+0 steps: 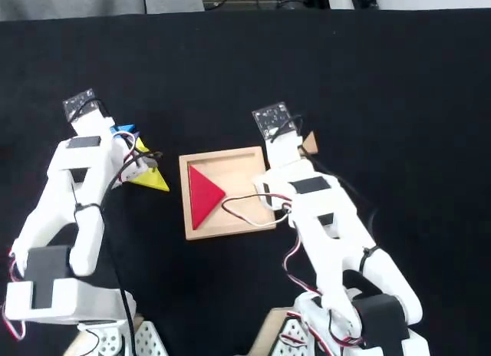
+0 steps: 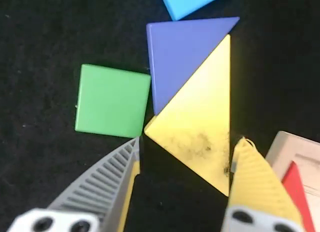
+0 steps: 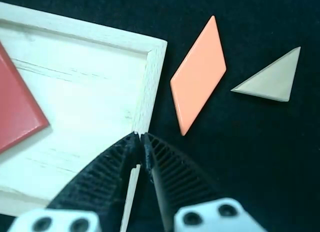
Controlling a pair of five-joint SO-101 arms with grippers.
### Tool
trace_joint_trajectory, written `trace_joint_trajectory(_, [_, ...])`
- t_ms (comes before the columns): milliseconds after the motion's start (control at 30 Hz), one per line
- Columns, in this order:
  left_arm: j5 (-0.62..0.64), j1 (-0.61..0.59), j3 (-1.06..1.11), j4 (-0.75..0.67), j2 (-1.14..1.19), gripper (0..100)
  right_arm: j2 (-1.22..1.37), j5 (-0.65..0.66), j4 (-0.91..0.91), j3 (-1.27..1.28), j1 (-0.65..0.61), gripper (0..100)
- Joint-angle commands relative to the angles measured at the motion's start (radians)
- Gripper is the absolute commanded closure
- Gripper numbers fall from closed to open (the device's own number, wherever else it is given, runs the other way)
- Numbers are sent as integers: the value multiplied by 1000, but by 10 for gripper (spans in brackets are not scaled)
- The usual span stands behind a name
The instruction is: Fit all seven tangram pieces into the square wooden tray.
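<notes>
The square wooden tray point(image 1: 230, 222) lies mid-table with a red triangle point(image 1: 202, 195) in its left half. My left gripper point(image 2: 187, 142) is part open over a yellow triangle point(image 2: 197, 122), one finger on its corner and the other on its straight edge, just left of the tray. Around it lie a violet triangle point(image 2: 175, 57), a green square point(image 2: 112, 101) and a light blue piece point(image 2: 187, 2). My right gripper point(image 3: 141, 138) is shut with nothing in it, its tips over the tray's right rim point(image 3: 150, 82). Beyond that rim lie an orange parallelogram point(image 3: 199, 74) and a grey triangle point(image 3: 272, 79).
A black cloth covers the table point(image 1: 368, 80), with bare room at the back and at the far right. Both arm bases stand at the front edge. The right arm's cable point(image 1: 245, 210) loops over the tray's right part.
</notes>
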Motion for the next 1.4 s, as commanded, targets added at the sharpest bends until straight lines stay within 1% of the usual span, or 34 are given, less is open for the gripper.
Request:
trace_joint_trajectory(0, [6, -8, -35, -29, 3, 706, -33, 8, -17, -7, -9, 987])
trace_joint_trajectory(167, [11, 7, -35, -23, 9, 706, -31, 8, -17, -7, -9, 987])
trace_joint_trajectory(333, [130, 1, -36, -31, 12, 706, -31, 8, -17, -7, -9, 987])
trace_joint_trajectory(433, [160, 5, -30, -51, 12, 706, -31, 8, -17, -5, -9, 987])
trace_joint_trajectory(800, [160, 8, -31, -49, 15, 706, -31, 8, -17, -5, -11, 987])
trace_joint_trajectory(933, [163, 8, -64, -57, 71, 706, -31, 8, -17, -4, -12, 987])
trace_joint_trajectory(1000, [163, 7, -97, -51, 118, 706, -31, 8, -17, -4, -12, 987])
trace_joint_trajectory(1133, [164, 4, -193, 44, 181, 706, -31, 8, -17, -2, -12, 987])
trace_joint_trajectory(1200, [167, 1, -225, 71, 201, 706, -31, 8, -17, -2, -12, 987])
trace_joint_trajectory(1367, [250, -1, -240, 63, 224, 706, -31, 8, -17, -2, -14, 987])
